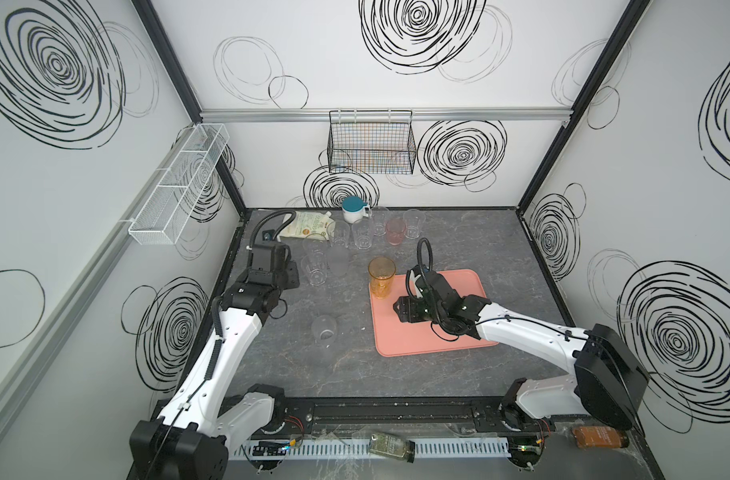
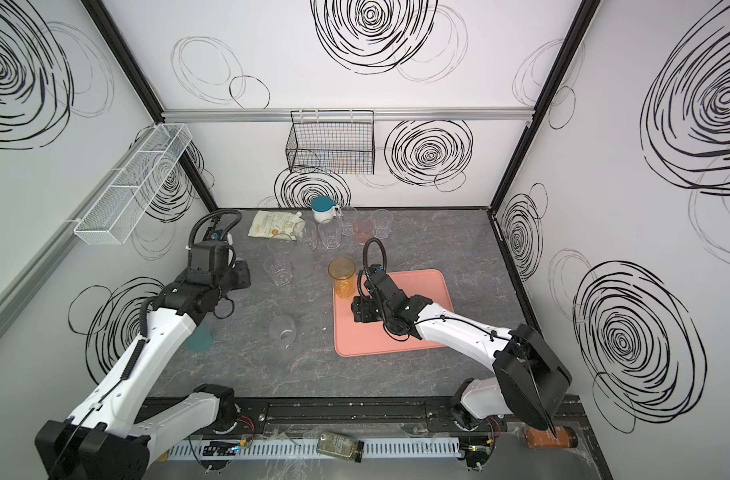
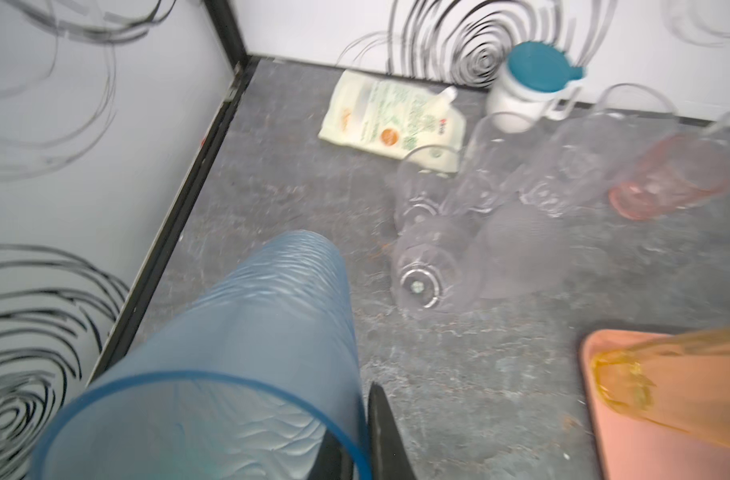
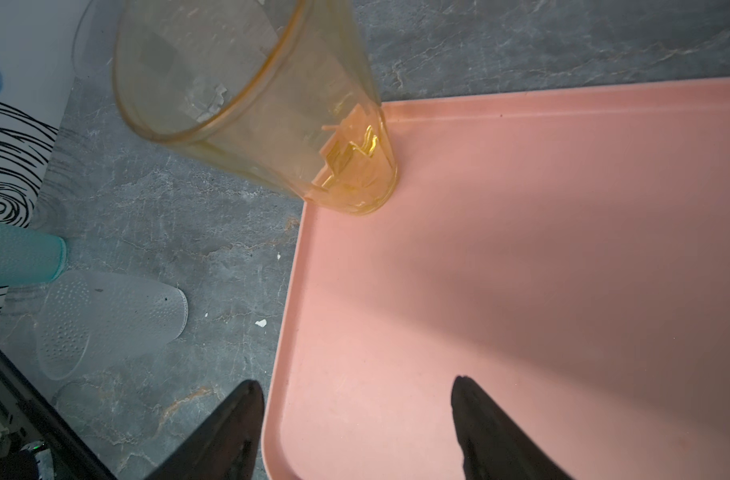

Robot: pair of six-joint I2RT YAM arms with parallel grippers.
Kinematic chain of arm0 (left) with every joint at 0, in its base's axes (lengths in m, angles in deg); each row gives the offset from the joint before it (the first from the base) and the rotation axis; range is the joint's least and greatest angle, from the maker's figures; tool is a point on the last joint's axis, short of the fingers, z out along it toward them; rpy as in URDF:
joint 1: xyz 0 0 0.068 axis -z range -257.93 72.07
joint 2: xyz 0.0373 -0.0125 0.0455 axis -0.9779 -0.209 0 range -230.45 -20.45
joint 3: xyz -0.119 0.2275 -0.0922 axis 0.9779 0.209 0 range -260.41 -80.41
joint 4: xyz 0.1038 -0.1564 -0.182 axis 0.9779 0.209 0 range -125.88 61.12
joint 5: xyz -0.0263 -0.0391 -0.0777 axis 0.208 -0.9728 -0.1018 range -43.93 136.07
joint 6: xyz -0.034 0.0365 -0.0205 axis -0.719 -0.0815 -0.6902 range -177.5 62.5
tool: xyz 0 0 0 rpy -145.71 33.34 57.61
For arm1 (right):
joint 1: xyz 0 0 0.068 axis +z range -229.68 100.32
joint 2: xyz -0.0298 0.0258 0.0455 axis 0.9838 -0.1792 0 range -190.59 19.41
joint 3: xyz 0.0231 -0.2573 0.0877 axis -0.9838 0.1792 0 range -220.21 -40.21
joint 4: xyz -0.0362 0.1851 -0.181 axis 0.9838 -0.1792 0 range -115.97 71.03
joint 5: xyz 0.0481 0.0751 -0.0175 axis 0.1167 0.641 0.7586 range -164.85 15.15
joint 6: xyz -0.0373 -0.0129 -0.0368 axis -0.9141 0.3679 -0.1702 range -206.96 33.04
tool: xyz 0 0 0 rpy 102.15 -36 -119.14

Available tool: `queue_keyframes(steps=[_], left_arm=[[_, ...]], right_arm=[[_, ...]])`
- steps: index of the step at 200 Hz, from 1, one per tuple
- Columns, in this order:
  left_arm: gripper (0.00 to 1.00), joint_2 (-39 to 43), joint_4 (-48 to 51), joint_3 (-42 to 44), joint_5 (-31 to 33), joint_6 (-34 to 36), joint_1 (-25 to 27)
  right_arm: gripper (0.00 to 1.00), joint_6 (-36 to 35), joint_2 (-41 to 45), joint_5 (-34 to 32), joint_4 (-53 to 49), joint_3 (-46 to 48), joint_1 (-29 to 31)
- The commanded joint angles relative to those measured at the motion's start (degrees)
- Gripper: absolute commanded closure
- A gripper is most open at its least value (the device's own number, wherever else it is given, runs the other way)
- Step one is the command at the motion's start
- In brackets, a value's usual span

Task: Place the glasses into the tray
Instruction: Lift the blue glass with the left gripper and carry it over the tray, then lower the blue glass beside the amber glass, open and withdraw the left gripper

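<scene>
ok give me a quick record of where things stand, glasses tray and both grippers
tray: pink, holds one glass
in tray: amber glass, upright in a corner
left gripper: shut on the blue glass
right gripper: open, empty, over the tray edge
outside tray: pink glass, teal glass, cluster of clear glasses on the table

One tray (image 1: pixel 438 345), one amber tumbler (image 1: pixel 382 277), one pink tumbler (image 1: pixel 395 232), one blue tumbler (image 3: pixel 251 332), one teal tumbler (image 2: pixel 199 338), two frosted tumblers (image 1: pixel 338 262), six clear tumblers (image 1: pixel 413 223), one mug (image 1: pixel 353 210), one pouch (image 1: pixel 307 224), two wire baskets (image 1: pixel 371 145).
</scene>
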Motion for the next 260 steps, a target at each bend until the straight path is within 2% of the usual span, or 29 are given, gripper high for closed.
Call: queue_keyframes(steps=[1,32,49,73,98,120,140,165,190,234,238,260], left_arm=[[1.0,-1.9,8.1,-8.4,-1.2,3.6,6.3],[1.0,-5.3,15.9,-13.8,-10.6,3.6,13.5],[1.0,-6.6,18.8,-14.0,-15.8,3.4,16.7],[1.0,-8.4,21.3,-14.3,-19.9,2.2,22.0],[1.0,-9.6,21.6,-13.8,-22.6,2.4,26.9],[1.0,-13.2,15.0,-13.0,-24.4,0.0,30.9],[1.0,-18.2,15.7,-15.3,-21.2,0.0,35.9],[1.0,-21.3,13.8,-14.7,-22.2,0.6,36.1],[0.99,-26.4,13.8,-17.9,-22.1,1.5,36.0],[0.98,-34.2,14.9,-24.0,-23.2,3.9,36.1],[0.93,-34.8,15.0,-24.3,-23.2,4.1,36.1],[0.91,-38.2,15.9,-25.9,-22.8,5.2,36.0]], right_arm=[[0.24,-0.1,3.1,-1.5,-2.1,0.9,-3.3],[0.24,-1.4,4.5,-0.4,-5.1,-0.2,-7.9],[0.24,-1.5,5.2,-1.6,-6.2,-1.0,-8.5],[0.24,0.3,6.2,-1.8,-6.5,0.0,-8.5],[0.24,2.2,7.6,-1.8,-6.3,2.1,-8.4],[0.24,2.5,8.9,-2.3,-5.1,5.0,-8.3],[0.24,1.6,8.7,-3.4,-3.4,6.8,-8.5],[0.24,1.5,6.8,-3.0,-3.7,5.3,-8.6],[0.24,1.1,5.0,-3.0,-4.8,4.2,-8.6],[0.24,2.4,6.1,-1.2,-1.4,8.2,-8.5],[0.24,2.4,6.0,-1.0,-1.3,8.4,-8.5],[0.24,2.3,5.5,-0.4,-0.5,8.9,-8.3]])
